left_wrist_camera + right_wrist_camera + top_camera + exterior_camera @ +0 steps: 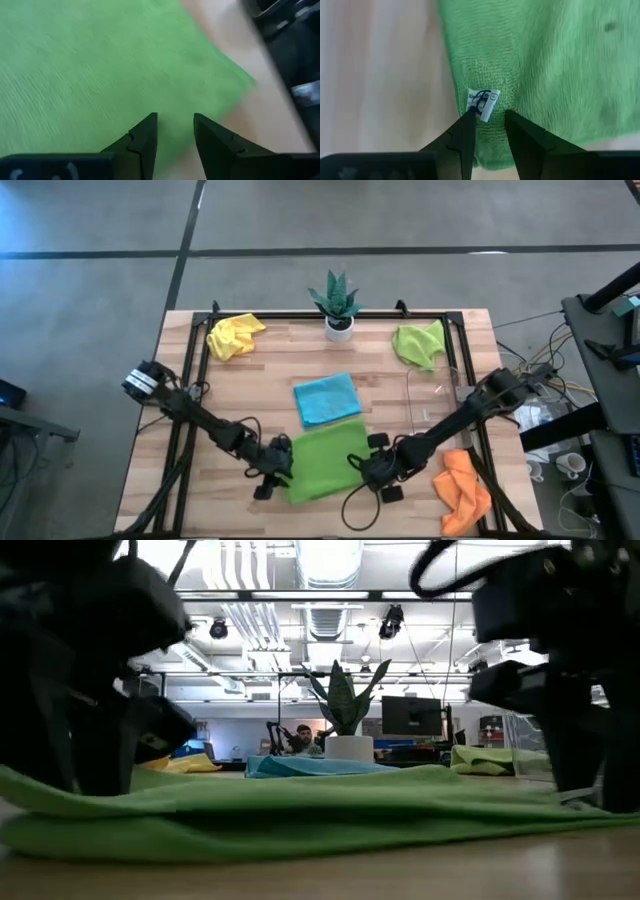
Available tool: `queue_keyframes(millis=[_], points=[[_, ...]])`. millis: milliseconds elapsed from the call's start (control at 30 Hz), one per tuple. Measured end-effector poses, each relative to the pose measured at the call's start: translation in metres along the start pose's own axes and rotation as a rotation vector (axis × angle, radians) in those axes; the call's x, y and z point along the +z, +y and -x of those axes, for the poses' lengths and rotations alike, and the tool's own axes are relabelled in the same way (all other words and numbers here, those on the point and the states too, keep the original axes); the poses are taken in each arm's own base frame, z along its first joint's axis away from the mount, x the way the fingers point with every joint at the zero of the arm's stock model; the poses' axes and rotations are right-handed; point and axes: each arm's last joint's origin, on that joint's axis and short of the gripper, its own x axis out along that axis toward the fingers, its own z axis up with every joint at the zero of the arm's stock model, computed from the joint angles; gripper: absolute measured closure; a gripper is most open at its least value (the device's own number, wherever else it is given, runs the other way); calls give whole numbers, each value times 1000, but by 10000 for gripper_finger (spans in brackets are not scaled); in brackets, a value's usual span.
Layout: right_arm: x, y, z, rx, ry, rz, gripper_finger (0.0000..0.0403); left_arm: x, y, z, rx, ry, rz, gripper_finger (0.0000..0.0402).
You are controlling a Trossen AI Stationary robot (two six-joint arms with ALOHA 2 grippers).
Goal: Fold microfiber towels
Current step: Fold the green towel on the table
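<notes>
Lime green towel [325,462] flat on tabletop [250,390] front-center. L pincer [175,131] at its left edge, R pincer [489,125] at right edge w/ tag [482,102]; both part-open, gripping nothing.

A lime green towel [300,815] lies spread across the near tabletop [400,875], its front edge folded double. The left hand [95,755] stands as a dark bulk at its left end, the right hand [590,750] at its right end. Farther back lie a light blue towel [300,766], a yellow towel [185,764] at far left and another green towel [490,758] at far right. A potted plant [345,710] stands behind the blue one.
</notes>
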Motion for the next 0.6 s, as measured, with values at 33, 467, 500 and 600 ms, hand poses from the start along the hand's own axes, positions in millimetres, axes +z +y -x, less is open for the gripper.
queue_keyframes(millis=[33, 467, 500, 600], points=[[-1, -1, 4, -1, 7, 12, 299, 3, -3, -3, -12, -7, -3, 290], [11, -22, 78, -153, -292, -352, 304, 55, -14, 10, 34, -205, -168, 290], [10, -24, 77, -146, -297, -417, 297, 53, -13, 10, 43, -197, -195, 290], [9, -28, 68, -142, -278, -614, 269, 47, -10, 6, 56, -169, -250, 290]])
